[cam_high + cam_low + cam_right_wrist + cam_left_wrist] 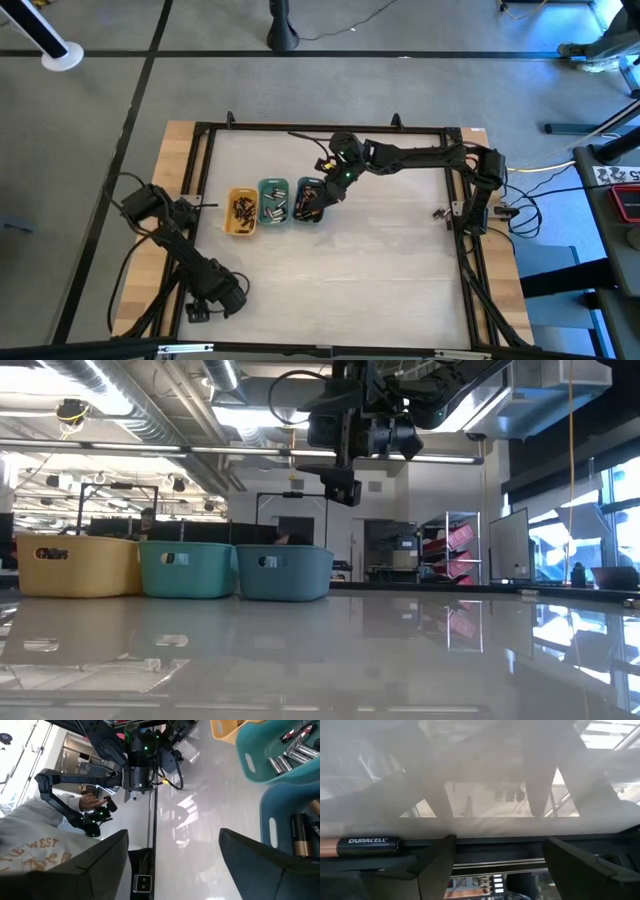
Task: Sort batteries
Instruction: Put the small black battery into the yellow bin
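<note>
Presently, the table carries three small oblong trays set side by side in a row, near its left-centre.

Yellow tray: leftmost in the high view; holds a scatter of dark batteries. In the low view it stands at the far left of the row.

Green tray: middle of the row, touching or just beside its neighbours; holds silvery batteries. The right wrist view shows several silvery cylinders lying inside it.

Grey-blue tray: rightmost of the row; holds dark, copper-ended batteries, seen in the right wrist view. In the low view it sits at the right end of the row.

Right gripper: arm reaches across from the table's right edge; gripper hangs above the grey-blue tray, clear of it in the low view. Jaws stand wide, nothing between them; its fingers frame bare tabletop in its own wrist view.

Left gripper: arm reaches along the table's left edge, fingers low. Jaws wide apart, holding nothing; its fingers point at the table's frame. One loose battery, black with a copper end and marked Duracell, lies along the table edge beside the left finger.

Beyond the table, the right wrist view shows a person in a light sweatshirt.
</note>
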You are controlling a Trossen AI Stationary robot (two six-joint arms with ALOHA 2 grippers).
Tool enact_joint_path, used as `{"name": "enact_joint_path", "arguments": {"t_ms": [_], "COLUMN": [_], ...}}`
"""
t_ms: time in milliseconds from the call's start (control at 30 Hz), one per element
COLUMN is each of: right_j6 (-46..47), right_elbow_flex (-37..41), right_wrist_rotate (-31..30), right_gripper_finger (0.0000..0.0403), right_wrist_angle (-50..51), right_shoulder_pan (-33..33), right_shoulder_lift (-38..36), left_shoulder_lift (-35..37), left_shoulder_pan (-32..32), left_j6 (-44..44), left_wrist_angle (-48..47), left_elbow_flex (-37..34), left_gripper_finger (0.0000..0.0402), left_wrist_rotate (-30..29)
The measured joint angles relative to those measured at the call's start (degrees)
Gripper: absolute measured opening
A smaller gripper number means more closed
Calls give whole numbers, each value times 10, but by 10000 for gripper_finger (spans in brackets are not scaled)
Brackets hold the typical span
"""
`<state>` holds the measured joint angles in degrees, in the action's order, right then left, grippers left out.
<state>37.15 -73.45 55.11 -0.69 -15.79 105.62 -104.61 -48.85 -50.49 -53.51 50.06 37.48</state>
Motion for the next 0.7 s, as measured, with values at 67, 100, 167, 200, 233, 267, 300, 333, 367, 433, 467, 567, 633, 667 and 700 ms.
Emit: {"name": "enact_joint_path", "arguments": {"t_ms": [67, 100, 167, 200, 233, 267, 300, 333, 367, 433, 467, 567, 633, 667, 700], "right_j6": [-1, -4, -15, -18, -19, -19, -19, -20, -23, -24, -17, -11, 4, 9, 13], "right_elbow_flex": [0, 0, 0, 0, 0, 0, 0, 0, 0, 0, 0, 0, 0, 0, 0], "right_wrist_rotate": [1, 3, 16, 18, 21, 22, 25, 25, 25, 14, 4, -53, -75, -76, -77], "right_gripper_finger": [312, 312, 312, 312, 312, 312, 312, 312, 312, 312, 312, 312, 312, 312, 312], "right_wrist_angle": [0, 1, 4, 9, 12, 14, 14, 13, 12, 13, 14, 12, 10, 6, 7], "right_shoulder_pan": [0, 0, 0, 1, 1, 1, 1, 1, 1, 1, 1, 14, 27, 34, 41], "right_shoulder_lift": [0, 0, 0, 0, 0, 0, 0, 0, 0, 0, -1, -7, -11, -12, -13], "left_shoulder_lift": [1, 1, 1, 1, 1, 1, 2, 2, 2, 2, 2, 2, 2, 2, 2], "left_shoulder_pan": [2, 3, 12, 17, 22, 27, 33, 38, 42, 48, 49, 55, 60, 61, 63], "left_j6": [15, 24, 34, 35, 38, 45, 53, 66, 82, 123, 148, 191, 200, 203, 203], "left_wrist_angle": [-5, -10, -16, -15, -15, -15, -16, -20, -33, -78, -101, -144, -135, -125, -123], "left_elbow_flex": [1, 6, 24, 35, 49, 62, 76, 88, 97, 105, 104, 78, 54, 40, 27], "left_gripper_finger": [288, 288, 288, 288, 288, 288, 288, 288, 288, 288, 288, 288, 288, 288, 288], "left_wrist_rotate": [-3, -8, -9, -12, -16, -24, -37, -54, -73, -111, -132, -172, -173, -174, -174]}}
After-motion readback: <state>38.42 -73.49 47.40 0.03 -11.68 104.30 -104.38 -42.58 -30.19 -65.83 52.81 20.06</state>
